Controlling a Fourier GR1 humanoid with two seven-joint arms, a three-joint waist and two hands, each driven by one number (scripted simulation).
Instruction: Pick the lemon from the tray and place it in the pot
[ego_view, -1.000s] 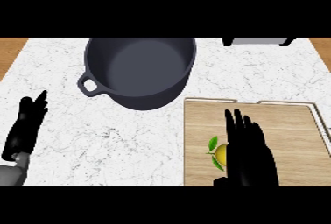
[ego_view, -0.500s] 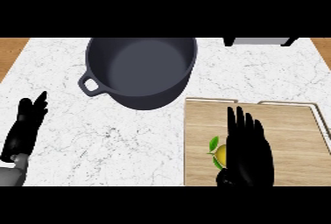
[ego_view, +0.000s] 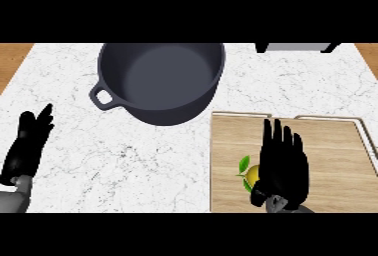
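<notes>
A yellow lemon with green leaves lies on the wooden tray at the lower right. My right hand is flat over the tray with straight fingers, its left side against the lemon and hiding part of it. The dark grey pot stands empty on the marble counter, up and left of the tray. My left hand rests open at the left edge, fingers up.
A grey-and-black appliance corner shows at the top right on the far part of the counter. The pot's handle sticks out toward the left. Bare marble lies between the left hand and the tray.
My right hand has slid slightly up. The left hand has stayed at about the same height. Pot and lemon have not moved.
</notes>
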